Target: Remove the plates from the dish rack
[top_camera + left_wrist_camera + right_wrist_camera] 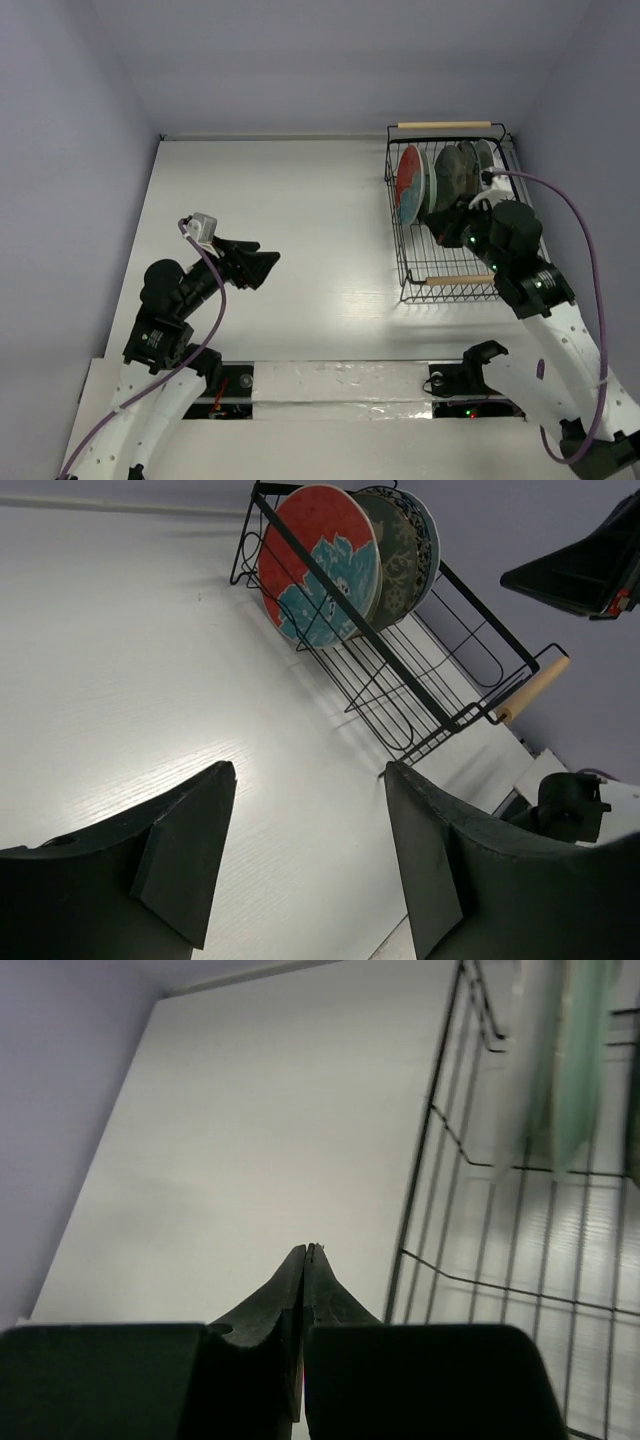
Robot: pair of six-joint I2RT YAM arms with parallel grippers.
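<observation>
The right gripper (305, 1252) had its two black fingers pressed together with nothing between them, its tip hanging near the left wall of the rectangular black wire dish rack (440, 262), in front of the standing plates. The left gripper (310, 780) held its jaws wide and empty above the white table (300, 200), well apart from the rack and facing it. At least four round plates stood on edge at the rack's far end, among them a red plate with a blue-white flower pattern (320, 565) foremost, a grey-brown plate with a pale motif (397, 565) behind it, and a pale green plate (428, 525) last. Whether more stood behind could not be told. No plate lay on the table in view, so the unloading looked barely begun, with the right arm on its approach. Next, the right fingers would likely need to part and straddle the red plate's rim before lifting it clear of the wires
</observation>
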